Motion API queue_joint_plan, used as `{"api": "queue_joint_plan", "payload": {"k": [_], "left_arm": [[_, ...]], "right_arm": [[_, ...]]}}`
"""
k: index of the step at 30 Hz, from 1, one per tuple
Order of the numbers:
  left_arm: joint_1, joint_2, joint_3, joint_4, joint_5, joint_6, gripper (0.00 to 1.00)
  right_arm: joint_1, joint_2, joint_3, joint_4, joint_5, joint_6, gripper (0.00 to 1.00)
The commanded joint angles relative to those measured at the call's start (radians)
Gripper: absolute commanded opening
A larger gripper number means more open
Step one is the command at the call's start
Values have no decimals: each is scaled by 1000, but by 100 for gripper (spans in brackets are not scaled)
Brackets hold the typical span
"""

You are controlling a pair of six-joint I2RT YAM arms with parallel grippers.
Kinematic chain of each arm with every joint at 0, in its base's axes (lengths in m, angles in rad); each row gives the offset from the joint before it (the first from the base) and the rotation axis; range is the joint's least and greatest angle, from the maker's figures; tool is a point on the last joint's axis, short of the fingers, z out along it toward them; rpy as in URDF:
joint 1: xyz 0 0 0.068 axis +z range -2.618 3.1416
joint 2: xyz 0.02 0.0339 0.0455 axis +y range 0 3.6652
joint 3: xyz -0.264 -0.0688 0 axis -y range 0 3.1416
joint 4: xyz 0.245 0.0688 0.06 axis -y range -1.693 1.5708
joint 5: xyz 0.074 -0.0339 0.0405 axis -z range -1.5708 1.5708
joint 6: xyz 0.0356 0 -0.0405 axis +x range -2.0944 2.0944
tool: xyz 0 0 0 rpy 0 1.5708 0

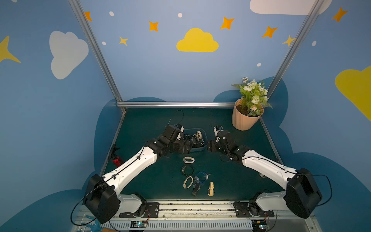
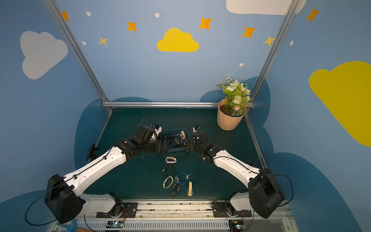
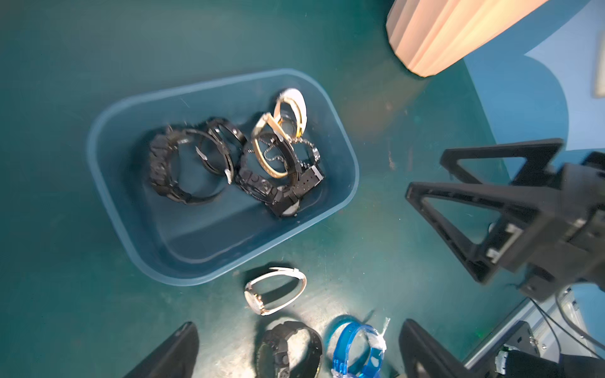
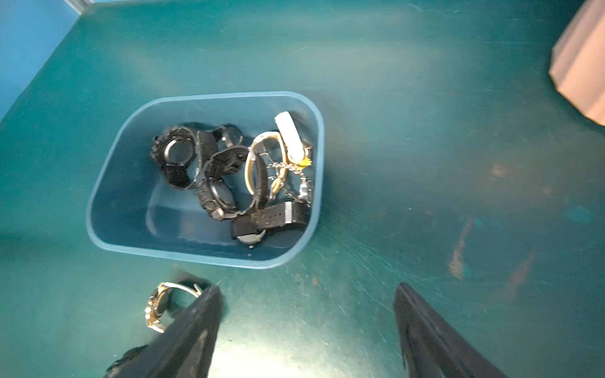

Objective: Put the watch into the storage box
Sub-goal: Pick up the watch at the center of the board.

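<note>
The white-strapped watch lies on its side on the green counter, just in front of the storage box. It heads a loose cluster of other watches spread toward the robot's base. In both top views the left arm and the right arm reach in to flank the box, a stance that seems suited to fetching and dropping by turns. A peach flower pot stands well apart in the far corner. The left wrist view looks down through the left tool, its fingers spread wide and empty, onto the box, where a heap of watches crowds one end and leaves bare floor at the other. The white-strapped watch sits just outside the rim, ahead of the gap between the fingers, with a black watch and a blue band nearer them. The right tool shows alongside, its fingers apart and gripping nothing. In the right wrist view that tool's fingers stand wide over bare counter beside the box, and the white-strapped watch lies next to one fingertip, outside the gap. This watch looks the likeliest next pick, and the right tool would have to shift sideways to straddle it.
</note>
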Motion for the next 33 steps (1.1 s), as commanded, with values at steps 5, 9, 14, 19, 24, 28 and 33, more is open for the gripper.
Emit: {"api": "queue_joint_plan", "payload": {"k": [5, 9, 14, 19, 24, 28, 33], "left_arm": [[-107, 129, 53, -37, -63, -90, 80], [-165, 218, 99, -69, -83, -112, 63], [-185, 319, 123, -79, -95, -133, 52], [-185, 394, 153, -96, -119, -133, 45], [-187, 455, 191, -94, -112, -133, 40], [-185, 499, 208, -91, -108, -140, 34], [-184, 550, 231, -108, -97, -145, 32]], "right_arm": [[-5, -31, 1, 15, 47, 10, 83], [-6, -24, 7, 3, 39, 5, 83], [-5, -37, -13, 4, 47, 15, 83], [-5, -76, -43, 2, 63, 19, 83], [-8, -103, -59, -22, 71, 32, 83], [-8, -137, -90, -25, 79, 41, 83], [-11, -159, -107, -43, 79, 58, 83]]}}
